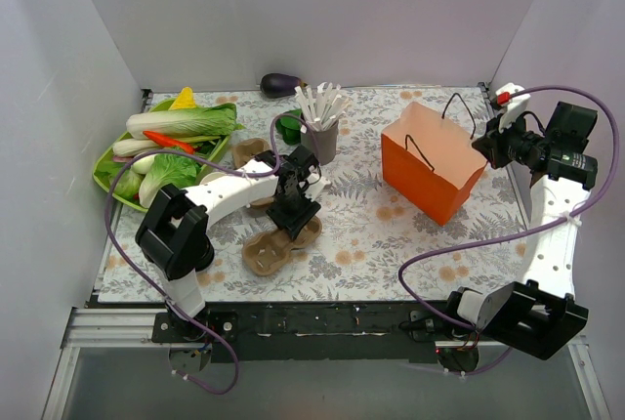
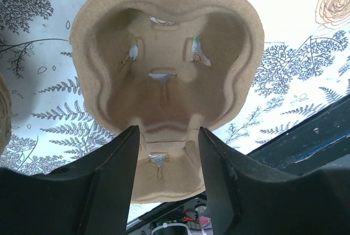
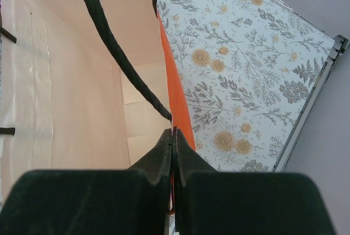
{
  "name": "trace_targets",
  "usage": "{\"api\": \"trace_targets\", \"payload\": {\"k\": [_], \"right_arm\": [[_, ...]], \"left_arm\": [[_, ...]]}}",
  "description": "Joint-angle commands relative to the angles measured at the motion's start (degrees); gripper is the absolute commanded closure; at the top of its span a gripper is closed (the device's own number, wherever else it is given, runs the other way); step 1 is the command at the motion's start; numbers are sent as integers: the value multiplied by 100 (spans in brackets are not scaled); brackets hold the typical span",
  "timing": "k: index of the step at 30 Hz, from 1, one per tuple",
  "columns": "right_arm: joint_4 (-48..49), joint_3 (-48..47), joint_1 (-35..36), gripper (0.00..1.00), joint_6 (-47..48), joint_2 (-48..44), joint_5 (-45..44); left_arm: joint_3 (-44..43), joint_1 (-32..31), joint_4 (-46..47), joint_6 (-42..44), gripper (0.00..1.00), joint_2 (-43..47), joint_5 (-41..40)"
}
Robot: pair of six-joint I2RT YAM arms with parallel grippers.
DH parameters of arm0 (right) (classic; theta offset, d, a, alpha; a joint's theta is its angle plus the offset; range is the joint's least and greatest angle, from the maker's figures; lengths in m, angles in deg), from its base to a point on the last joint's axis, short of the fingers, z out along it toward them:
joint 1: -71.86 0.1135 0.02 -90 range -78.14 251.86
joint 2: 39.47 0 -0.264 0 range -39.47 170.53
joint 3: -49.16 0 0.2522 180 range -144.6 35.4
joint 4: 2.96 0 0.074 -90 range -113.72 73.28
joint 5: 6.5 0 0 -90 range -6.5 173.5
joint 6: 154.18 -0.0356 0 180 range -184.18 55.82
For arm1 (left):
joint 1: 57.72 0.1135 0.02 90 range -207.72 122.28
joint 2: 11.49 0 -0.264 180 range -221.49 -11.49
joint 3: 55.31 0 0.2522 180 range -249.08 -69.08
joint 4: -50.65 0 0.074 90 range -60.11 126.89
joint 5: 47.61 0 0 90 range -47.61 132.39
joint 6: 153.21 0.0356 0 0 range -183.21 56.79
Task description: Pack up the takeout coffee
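Note:
The takeout coffee is hidden or out of view. A brown moulded-pulp cup carrier (image 1: 266, 256) (image 2: 169, 54) lies empty on the flowered tablecloth near the front. My left gripper (image 1: 293, 217) (image 2: 167, 128) hangs just over it, open, and its black fingers (image 2: 117, 180) flank the carrier's narrow middle; I cannot tell whether they touch it. The orange paper bag (image 1: 430, 174) stands open at the right. My right gripper (image 1: 486, 143) (image 3: 173, 131) is shut on the rim of the bag (image 3: 176, 87), beside a black handle (image 3: 109, 38). The bag's pale inside (image 3: 65, 93) looks empty.
A green tray (image 1: 105, 178) of leafy vegetables, a red chilli pepper and corn fills the back left. An aubergine (image 1: 280, 83) lies at the back wall. A grey cup of white sticks (image 1: 322, 137) and a green item (image 1: 289, 127) stand mid-table. Brown shapes (image 1: 250, 151) sit behind the left arm.

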Motion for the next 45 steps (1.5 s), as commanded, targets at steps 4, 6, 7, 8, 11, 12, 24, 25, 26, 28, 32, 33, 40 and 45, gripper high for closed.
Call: {"api": "trace_targets", "payload": {"k": [4, 6, 7, 8, 11, 12, 24, 25, 26, 28, 32, 33, 40, 45], "right_arm": [[335, -25, -19, 99, -126, 123, 96], [352, -8, -19, 99, -135, 123, 96], [352, 10, -19, 99, -135, 114, 96], [370, 36, -19, 99, -144, 123, 87], [422, 115, -19, 99, -187, 88, 87], [440, 150, -19, 99, -205, 79, 87], [484, 221, -19, 99, -258, 61, 78], [467, 221, -19, 99, -258, 44, 70], [458, 212, -19, 99, -258, 44, 61], [379, 160, -19, 99, -232, 9, 61], [151, 1, -19, 99, -48, -123, 140], [37, -42, -19, 99, 23, -150, 183], [-1852, -482, -10, 99, 1455, -431, 921], [-2775, -964, 60, 99, 1930, -475, 1493]], "left_arm": [[95, -21, -5, 49, 55, -92, 7], [131, -21, -23, 58, 56, -74, 34], [192, -21, -14, 49, 56, -65, 16], [210, -21, -14, 58, 56, -65, -1], [236, -21, 4, 58, 58, -91, -72], [236, -21, 4, 58, 59, -109, -72], [430, -21, -93, 67, 78, 23, -116], [430, -21, -163, 119, 83, 75, -90], [421, -21, -198, 146, 89, 110, -28], [403, -21, -277, 198, 100, 276, 104], [149, -21, -541, 365, 100, 488, 666], [88, -12, -567, 435, 100, 549, 788], [-387, 75, -104, 1033, 100, 1507, 1422], [-1168, 374, 933, 1324, 100, 2096, 1344]]}}
